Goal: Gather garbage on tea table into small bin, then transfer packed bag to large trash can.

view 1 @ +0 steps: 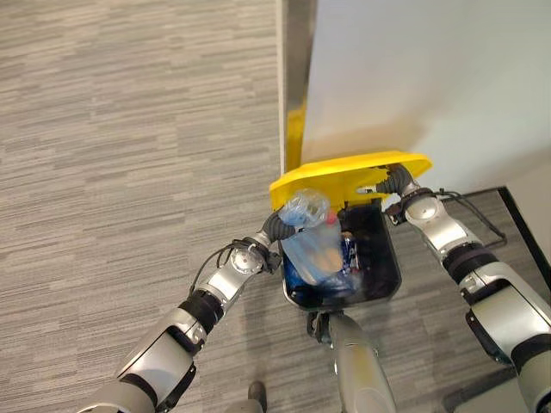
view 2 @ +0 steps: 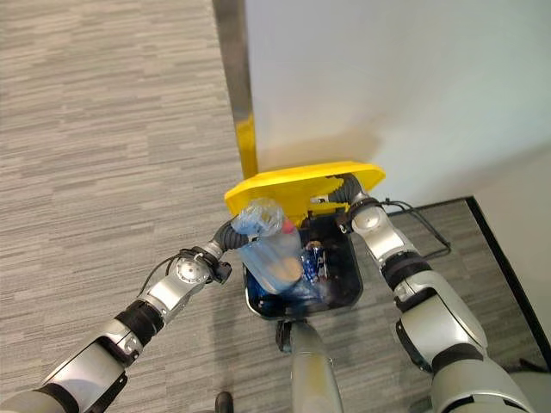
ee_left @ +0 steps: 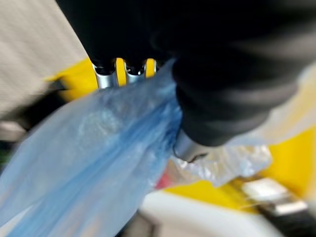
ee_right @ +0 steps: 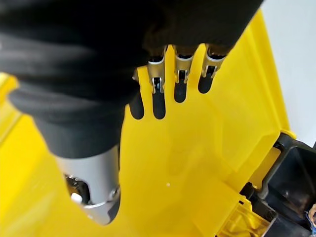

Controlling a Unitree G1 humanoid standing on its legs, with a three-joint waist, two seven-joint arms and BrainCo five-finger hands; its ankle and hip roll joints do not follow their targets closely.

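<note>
Bag, thin blue see-through plastic, knotted top bunched, hangs centre frame in left eye view, lower half already inside dark bin; tan lump and blue packs show through the film. Left hand at bag's top, mostly hidden behind the bunch. Lid, yellow hard plastic, flat and glossy, tipped up at frame centre; right hand under its right end, prob. propping it so the mouth is clear for the drop. Grey striped carpet left, white wall upper right.

Right eye view: same layout, bag over bin mouth, lid raised behind it.

Left wrist view: fingers clenched over gathered blue film, crinkled clear plastic below; grasping bag neck.

Right wrist view: right hand's fingers straight, dark tips flat against smooth yellow lid underside, not curled, just pushing. Black bin rim lower right of frame.
</note>
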